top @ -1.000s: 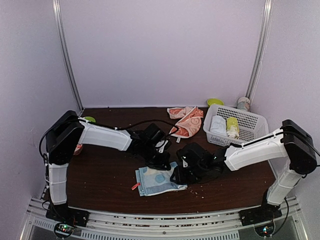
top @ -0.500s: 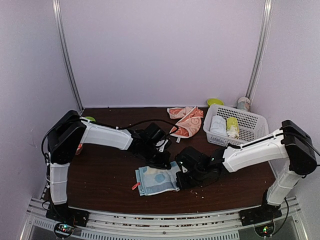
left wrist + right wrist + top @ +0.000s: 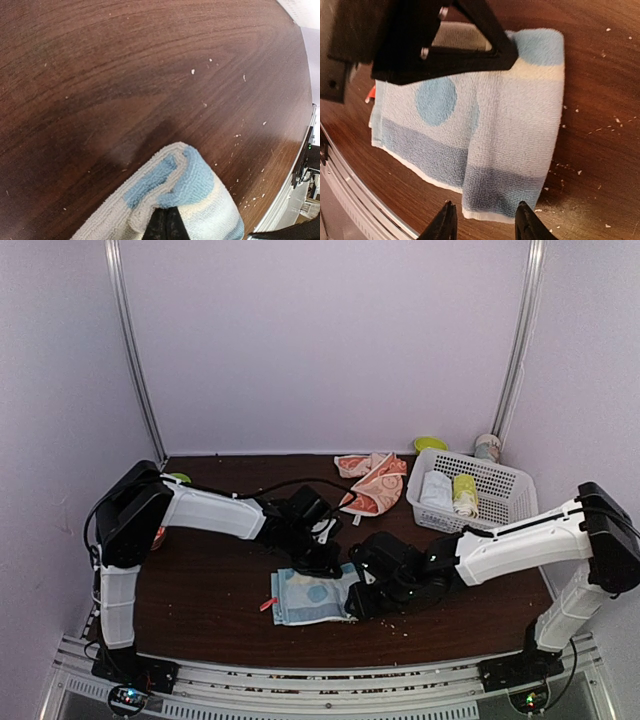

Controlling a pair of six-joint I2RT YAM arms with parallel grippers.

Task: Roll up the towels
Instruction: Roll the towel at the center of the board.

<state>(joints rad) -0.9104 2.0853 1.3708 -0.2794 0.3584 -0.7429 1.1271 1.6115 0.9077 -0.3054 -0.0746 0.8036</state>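
The blue towel (image 3: 312,597) lies folded flat, not yet rolled, nearer than the basket (image 3: 500,485), the right gripper (image 3: 484,222) with jaws half-open over its edge, the left gripper (image 3: 167,226) pinched shut on its far fold; the orange towel (image 3: 375,483) waits crumpled beside the basket.

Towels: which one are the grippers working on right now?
The light blue towel, up front with the left gripper pinching its edge; the orange towel sits crumpled at the back beside the basket, untouched.
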